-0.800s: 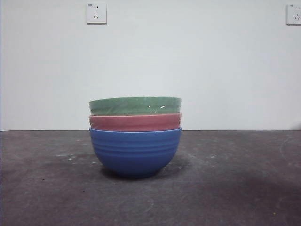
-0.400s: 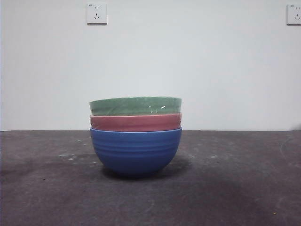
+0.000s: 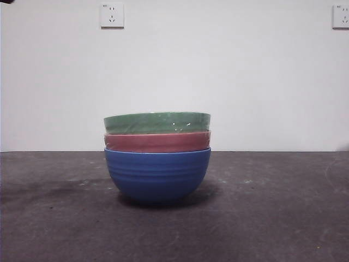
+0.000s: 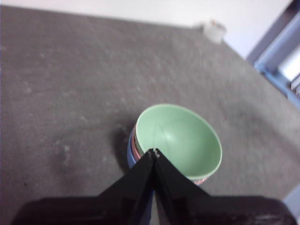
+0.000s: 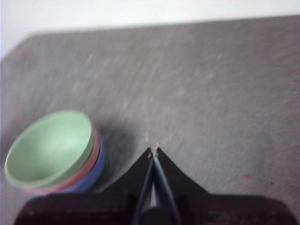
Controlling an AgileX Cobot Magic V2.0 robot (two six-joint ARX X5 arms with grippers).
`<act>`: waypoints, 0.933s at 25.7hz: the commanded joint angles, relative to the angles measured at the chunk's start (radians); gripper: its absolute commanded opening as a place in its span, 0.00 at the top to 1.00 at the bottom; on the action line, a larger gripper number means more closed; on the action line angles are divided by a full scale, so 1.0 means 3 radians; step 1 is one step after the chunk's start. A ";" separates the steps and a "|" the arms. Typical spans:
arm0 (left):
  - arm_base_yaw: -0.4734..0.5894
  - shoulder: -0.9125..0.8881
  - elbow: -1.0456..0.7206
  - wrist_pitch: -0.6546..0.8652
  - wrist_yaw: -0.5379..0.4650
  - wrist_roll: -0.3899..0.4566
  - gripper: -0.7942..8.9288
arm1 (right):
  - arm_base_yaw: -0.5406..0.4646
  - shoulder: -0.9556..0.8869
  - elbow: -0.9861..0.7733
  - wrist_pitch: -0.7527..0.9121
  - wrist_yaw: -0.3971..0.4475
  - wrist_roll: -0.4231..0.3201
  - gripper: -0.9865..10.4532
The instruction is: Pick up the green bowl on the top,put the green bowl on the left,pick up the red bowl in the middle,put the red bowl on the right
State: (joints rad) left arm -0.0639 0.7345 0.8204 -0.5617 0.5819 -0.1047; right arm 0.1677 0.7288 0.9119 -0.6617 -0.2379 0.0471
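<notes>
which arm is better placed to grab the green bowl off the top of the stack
Left, probably. The left gripper hangs up high, off to the left of the green bowl, jaws shut. The right gripper, also shut, is off to the side of the stack over bare table.

A bare test room — grey table [image 3: 272, 218], blank white wall [image 3: 245, 82], two sockets [image 3: 112, 15].

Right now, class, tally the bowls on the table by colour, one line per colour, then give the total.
green bowl: 1
red bowl: 1
blue bowl: 1
Total: 3 bowls, nested in one stack, green on top, blue at the bottom.
</notes>
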 commanded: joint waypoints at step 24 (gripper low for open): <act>-0.2181 0.2380 0.1420 -0.0732 -0.1166 0.1589 0.56 | 0.0259 0.0759 0.0217 -0.0090 -0.0434 -0.0497 0.69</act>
State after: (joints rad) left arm -0.7147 1.4387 1.2472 -0.7765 0.2367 0.3359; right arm 0.2428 0.9543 0.9752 -0.7002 -0.3668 -0.0948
